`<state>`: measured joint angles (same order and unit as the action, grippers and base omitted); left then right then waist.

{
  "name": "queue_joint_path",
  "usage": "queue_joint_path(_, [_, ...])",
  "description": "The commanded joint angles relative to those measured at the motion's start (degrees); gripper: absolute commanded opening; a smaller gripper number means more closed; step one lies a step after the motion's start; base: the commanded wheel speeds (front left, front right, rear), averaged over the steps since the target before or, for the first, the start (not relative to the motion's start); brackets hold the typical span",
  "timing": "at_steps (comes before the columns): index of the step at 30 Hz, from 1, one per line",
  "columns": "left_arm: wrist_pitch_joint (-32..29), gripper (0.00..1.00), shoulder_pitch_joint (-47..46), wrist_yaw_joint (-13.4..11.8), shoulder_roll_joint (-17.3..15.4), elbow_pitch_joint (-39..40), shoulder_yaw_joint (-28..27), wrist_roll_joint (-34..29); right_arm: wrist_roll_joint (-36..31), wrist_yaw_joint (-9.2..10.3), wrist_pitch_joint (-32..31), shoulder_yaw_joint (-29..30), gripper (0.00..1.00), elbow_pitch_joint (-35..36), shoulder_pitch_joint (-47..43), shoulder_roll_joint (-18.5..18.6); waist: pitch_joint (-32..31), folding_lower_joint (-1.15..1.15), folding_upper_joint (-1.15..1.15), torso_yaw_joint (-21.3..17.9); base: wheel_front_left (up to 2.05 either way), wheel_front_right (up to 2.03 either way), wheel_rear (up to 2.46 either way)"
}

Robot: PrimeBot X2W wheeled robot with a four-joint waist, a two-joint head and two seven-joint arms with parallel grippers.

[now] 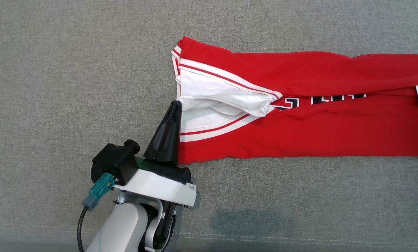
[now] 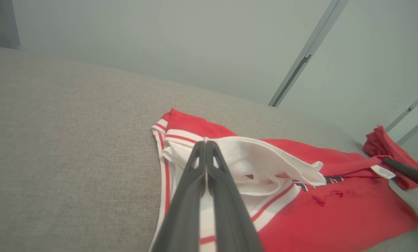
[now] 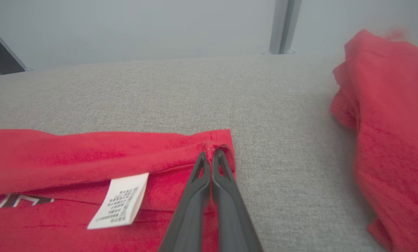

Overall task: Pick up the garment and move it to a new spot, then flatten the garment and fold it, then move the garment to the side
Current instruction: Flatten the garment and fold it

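The garment (image 1: pixel 300 133) is a red shirt with white, red-striped trim and dark lettering, lying folded lengthwise on the grey fabric surface (image 1: pixel 72 70). My left gripper (image 1: pixel 176 102) is shut, its tips pinching the white inner layer at the garment's left end; the left wrist view shows the closed fingertips (image 2: pixel 206 140) at that white edge of the garment (image 2: pixel 335 217). My right gripper (image 3: pixel 212 150) is shut on the puckered hem corner at the other end of the garment (image 3: pixel 54 154), beside the white care label (image 3: pixel 119 201). One of its fingers (image 2: pixel 408 173) shows at the left wrist view's right edge.
A second heap of red cloth (image 3: pixel 387 122) lies apart on the surface, to the right of my right gripper. A pale wall with metal rails (image 2: pixel 300 63) rises behind the surface. Open grey surface lies left of the garment and in front of it.
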<state>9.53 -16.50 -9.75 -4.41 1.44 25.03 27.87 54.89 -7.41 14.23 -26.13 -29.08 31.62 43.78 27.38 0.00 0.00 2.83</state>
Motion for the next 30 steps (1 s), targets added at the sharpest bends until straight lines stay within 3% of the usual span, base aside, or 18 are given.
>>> queue_joint_path(1, [0.2,0.00,1.1,-0.9,-0.2,1.3,-1.4,0.3,-0.5,-0.08,0.8,0.1,0.00,-0.2,-3.3,2.0,0.0,0.00,0.00,0.1,0.00,0.00,0.00])
queue_joint_path(13, [-0.9,0.00,3.5,-2.5,-1.0,1.8,-0.8,0.0,-1.5,-0.08,0.8,2.5,0.00,-0.8,-6.9,1.5,-0.5,0.00,0.00,0.6,0.00,0.00,0.00])
queue_joint_path(30, [-3.2,0.00,2.6,-3.3,-2.2,-5.2,1.2,-1.1,-2.3,-0.08,0.8,-1.8,0.00,-4.4,-5.7,0.4,0.0,0.00,0.00,0.9,0.00,0.00,0.00])
